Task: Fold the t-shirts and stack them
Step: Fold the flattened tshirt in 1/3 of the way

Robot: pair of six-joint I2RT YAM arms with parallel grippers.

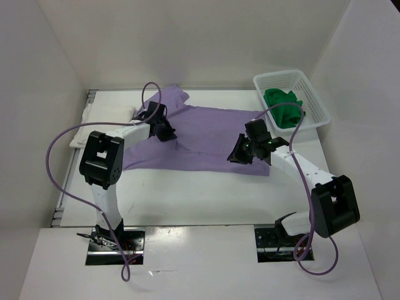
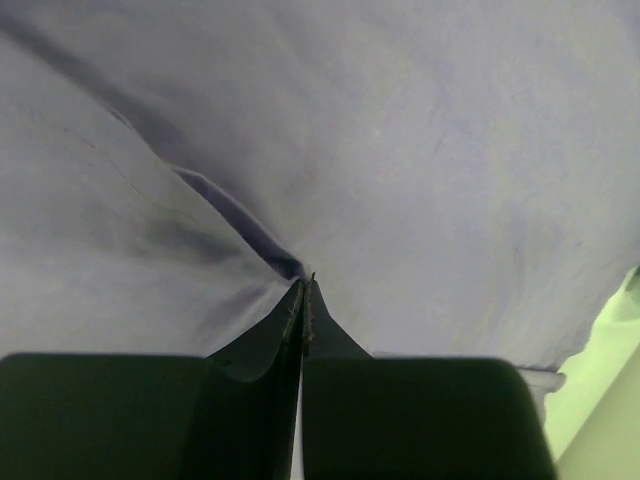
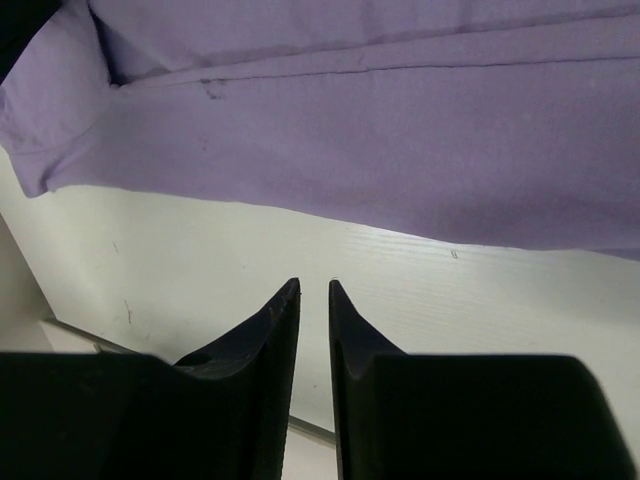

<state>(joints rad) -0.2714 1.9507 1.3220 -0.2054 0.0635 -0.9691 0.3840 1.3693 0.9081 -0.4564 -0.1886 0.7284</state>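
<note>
The lavender t-shirt [image 1: 206,134] lies spread across the middle of the table, and it fills the left wrist view [image 2: 400,150]. My left gripper [image 1: 165,131] rests on its left part, shut [image 2: 303,285]; a crease in the cloth runs into the fingertips. My right gripper [image 1: 237,155] hovers at the shirt's near right edge, slightly open [image 3: 313,287] with nothing between its fingers; bare table shows below it, and the lavender t-shirt's hem [image 3: 350,130] lies just beyond. The white t-shirt [image 1: 103,125] lies at the far left, partly under my left arm. The green t-shirt [image 1: 284,106] sits bunched in the basket.
A white plastic lattice basket [image 1: 315,100] stands at the back right corner. White walls close in the table on the left, back and right. Bare tabletop [image 1: 200,194] stretches between the shirt and the arm bases.
</note>
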